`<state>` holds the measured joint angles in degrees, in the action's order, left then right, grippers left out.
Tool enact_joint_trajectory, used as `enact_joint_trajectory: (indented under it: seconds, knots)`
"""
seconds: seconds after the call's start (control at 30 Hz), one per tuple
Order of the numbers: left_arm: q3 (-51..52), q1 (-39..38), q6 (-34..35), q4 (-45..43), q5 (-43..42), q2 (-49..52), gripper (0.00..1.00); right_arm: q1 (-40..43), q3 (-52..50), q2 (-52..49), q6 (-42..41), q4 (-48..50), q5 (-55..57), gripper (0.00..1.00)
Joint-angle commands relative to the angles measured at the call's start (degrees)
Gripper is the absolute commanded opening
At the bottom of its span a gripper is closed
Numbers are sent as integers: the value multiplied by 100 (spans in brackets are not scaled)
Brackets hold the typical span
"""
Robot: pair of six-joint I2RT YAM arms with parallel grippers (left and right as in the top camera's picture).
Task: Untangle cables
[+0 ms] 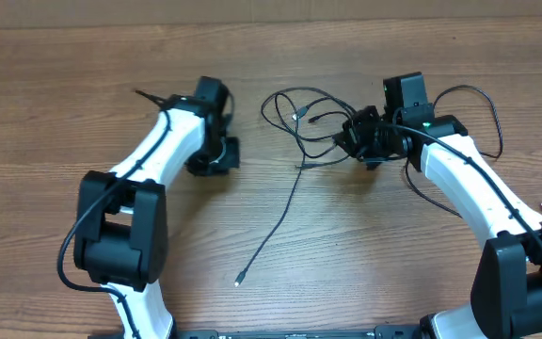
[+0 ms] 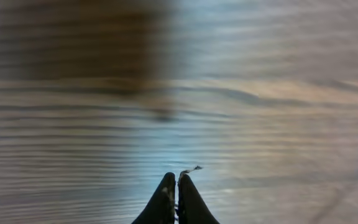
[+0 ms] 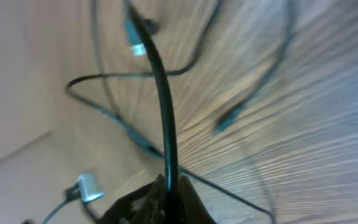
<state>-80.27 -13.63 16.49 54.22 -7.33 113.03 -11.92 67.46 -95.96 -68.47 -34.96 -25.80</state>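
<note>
So the right gripper (image 3: 166, 190) is clamped on one cord (image 3: 165, 112) that runs straight up out of its fingers. The cables (image 1: 301, 115) sit in a loose knot on the table (image 1: 64, 66) just beside it, on the side toward the other arm. The left gripper (image 2: 176, 190) has its fingers pressed together over bare wood, well apart from the knot, and I can't see anything in it. My worry: if the right one pulls with nothing pinning the other side, the whole bunch probably just drags along and the loops cinch tighter instead of opening. Second worry is the arm wires (image 1: 486, 104) looping right by that wrist, which could snag a cord. The one strand (image 1: 277, 218) trailing toward the front looks mostly free, so I'd leave it alone. Room-wise, there's loads of bare table between the arms and out front. The far edge (image 1: 252, 23) is near behind the knot, so pulling that way looks like the bad direction.
</note>
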Motion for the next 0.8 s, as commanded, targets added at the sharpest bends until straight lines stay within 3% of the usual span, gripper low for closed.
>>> enact_joint_trajectory:
  seconds: [0.0, 0.1, 0.13, 0.3, 0.6, 0.7, 0.77]
  knots:
    - [-2, 334, 269, -7, -321, -17, 18, 0, 79, 26, -9, -149, 518, 4]
    - [-2, 345, -374, -90, -1541, -17, 46, 0, 79, 26, -11, -140, 514, 4]
    - [-2, 295, -750, -98, -2114, -17, 62, 0, 79, 26, -11, -140, 509, 4]
    - [22, -136, -807, -271, -2387, -15, 78, 0, 79, 26, -11, -136, 450, 4]
    - [197, -949, 407, -1250, -2197, -15, 80, 0, 79, 26, -11, -15, 175, 4]
    - [212, -1209, 791, -1384, -1447, -15, 80, 0, 79, 26, -9, -35, 173, 4]
    - [223, -1318, 1091, -1403, -970, -15, 75, 0, 76, 26, -9, -52, 170, 4]
